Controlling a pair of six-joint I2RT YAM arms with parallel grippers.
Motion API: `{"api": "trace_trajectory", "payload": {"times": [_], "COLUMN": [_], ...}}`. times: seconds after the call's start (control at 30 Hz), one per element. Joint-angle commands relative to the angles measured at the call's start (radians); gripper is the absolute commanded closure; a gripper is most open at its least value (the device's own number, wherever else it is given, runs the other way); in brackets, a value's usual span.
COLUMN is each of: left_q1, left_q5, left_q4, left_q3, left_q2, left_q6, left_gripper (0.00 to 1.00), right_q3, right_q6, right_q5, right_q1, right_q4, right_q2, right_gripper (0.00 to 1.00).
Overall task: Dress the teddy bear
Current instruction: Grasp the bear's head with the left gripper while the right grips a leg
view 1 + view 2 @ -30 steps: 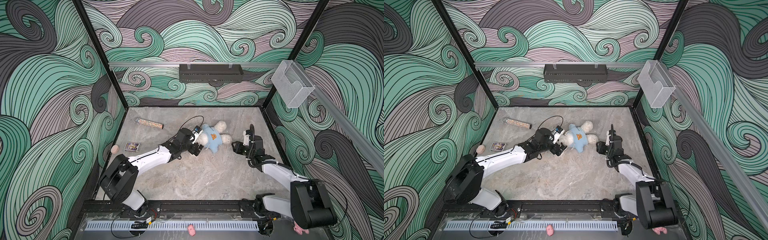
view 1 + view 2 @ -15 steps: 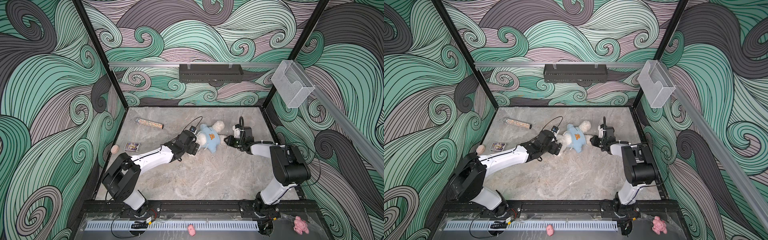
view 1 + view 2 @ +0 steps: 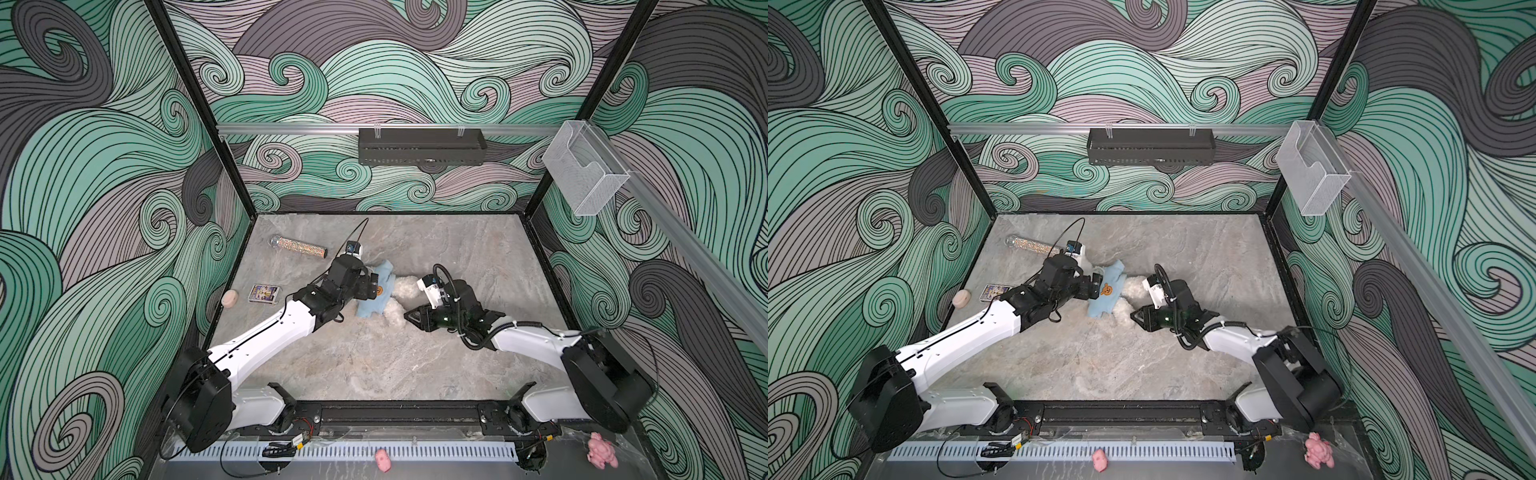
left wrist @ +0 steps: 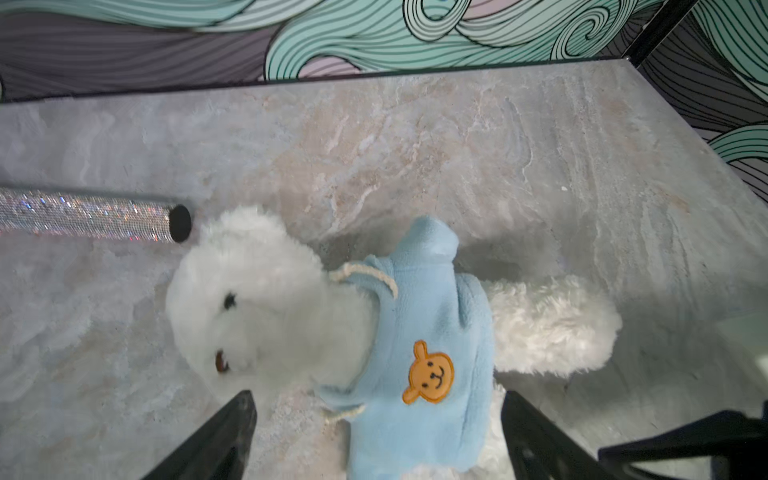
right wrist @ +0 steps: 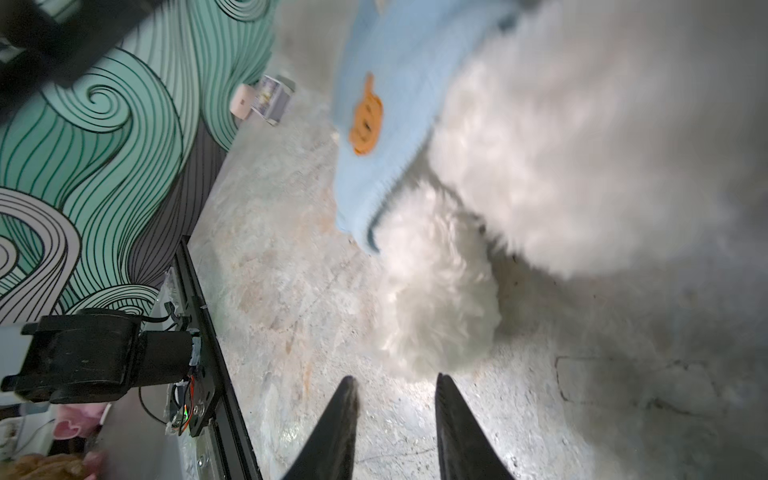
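Teddy bear (image 4: 257, 291) ungripped — left fingers (image 4: 216, 440) spread wide, right fingers (image 5: 336, 428) narrowly parted, empty.

Teddy bear (image 4: 257, 299) on table (image 4: 457, 145), near tube (image 4: 83, 214)

The marbled grey bench (image 3: 374, 353) is carrying the teddy bear (image 4: 257, 291), which is lying near the middle, a glittery tube (image 3: 298, 247) lying near its head, and a small printed box (image 3: 264, 294) sitting beside a peach round piece (image 3: 229, 297) at the left edge
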Motion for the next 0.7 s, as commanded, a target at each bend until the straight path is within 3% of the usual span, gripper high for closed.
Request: {"api": "trace_trajectory", "payload": {"times": [0.0, 0.13, 0.23, 0.4, 0.67], "left_q1": [-0.017, -0.043, -0.045, -0.034, 0.04], "left_q5": [0.087, 0.091, 0.08, 0.069, 0.338], "left_q4": [-0.011, 0.032, -0.009, 0.012, 0.141], "left_q3": [-0.066, -0.099, -0.081, -0.096, 0.001], "left_q2": [-0.035, -0.007, 0.033, 0.083, 0.289], "left_q6": [-0.108, -0.142, -0.158, -0.206, -0.234], "left_gripper": [0.06, 0.04, 0.02, 0.02, 0.12], "right_q3": [0.053, 0.212, 0.32, 0.412, 0.267], "right_q6": [-0.166, -0.278, -0.343, -0.368, -0.252], "right_q5": [0.147, 0.327, 0.402, 0.355, 0.254], "right_q1": [0.0, -0.003, -0.01, -0.028, -0.043], "right_q4": [-0.025, -0.107, -0.168, -0.26, -0.344], "right_q2": [-0.029, 0.108, 0.231, 0.364, 0.287], "right_gripper": [0.54, 0.42, 0.37, 0.41, 0.58]}}
